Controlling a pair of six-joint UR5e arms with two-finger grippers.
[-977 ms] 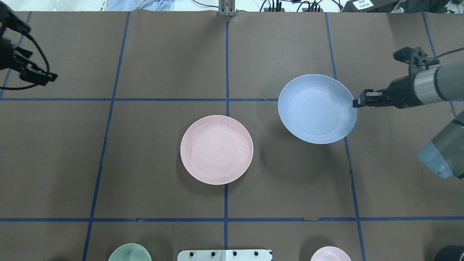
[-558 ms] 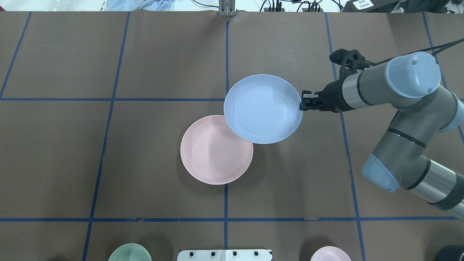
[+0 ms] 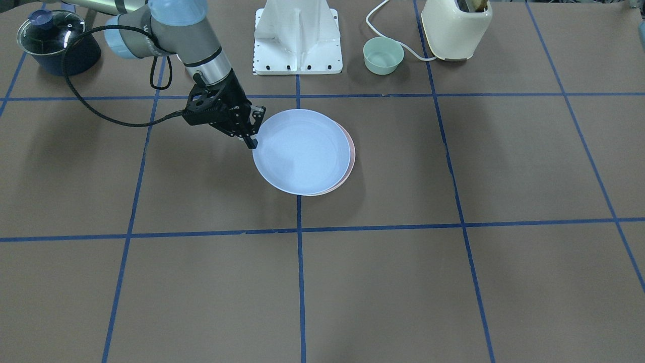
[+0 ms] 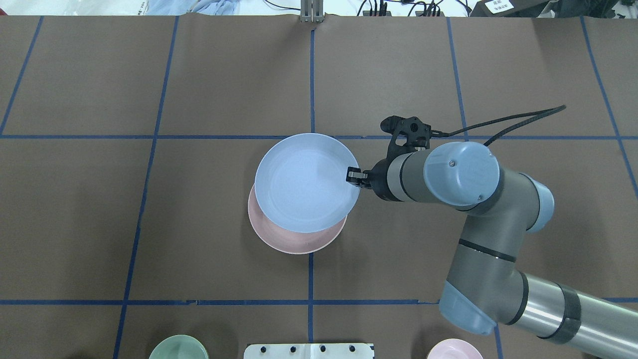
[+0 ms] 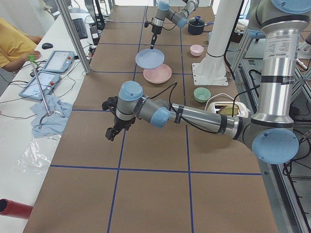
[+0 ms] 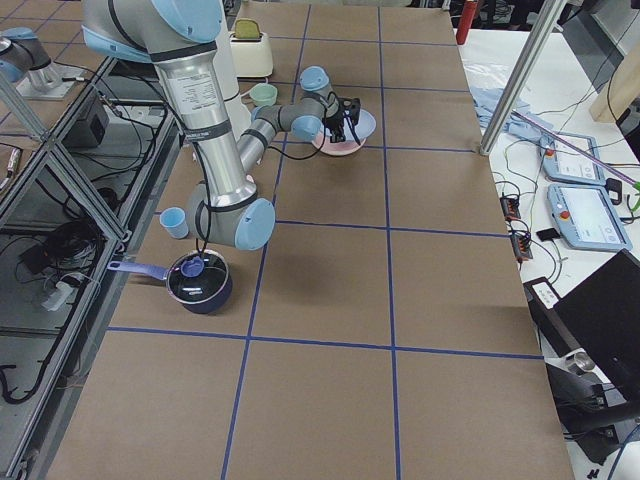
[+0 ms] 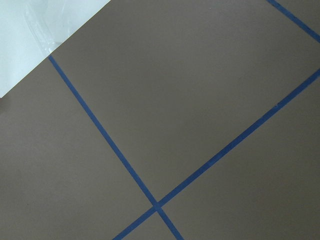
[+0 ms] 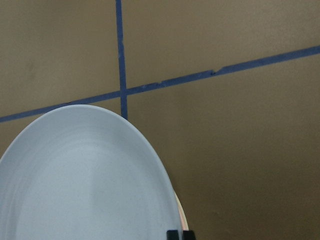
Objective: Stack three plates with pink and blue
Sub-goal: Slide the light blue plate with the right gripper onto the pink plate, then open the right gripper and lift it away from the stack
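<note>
The light blue plate (image 4: pixel 304 182) hangs over the pale pink plate (image 4: pixel 299 243), which lies flat at the table's centre. My right gripper (image 4: pixel 353 175) is shut on the blue plate's right rim. In the front view the right gripper (image 3: pixel 252 141) holds the blue plate (image 3: pixel 301 151), and only a sliver of the pink plate (image 3: pixel 351 151) shows. The exterior left view shows the blue plate (image 5: pixel 149 58) raised a little above the pink plate (image 5: pixel 157 74). The left gripper (image 5: pixel 111 133) shows only in that view, far from the plates, and it is open. The cream-white plate is out of view.
A mint-green bowl (image 3: pixel 383 55), a cream toaster (image 3: pixel 456 27) and the white robot base (image 3: pixel 297 35) stand along the robot's side of the table. A lidded dark pot (image 3: pixel 50 40) is at one corner. A small pink bowl (image 4: pixel 454 349) sits at the near edge.
My right arm has carried the blue plate leftward from the right side of the table to over the pink plate. The left arm has left the overhead view.
</note>
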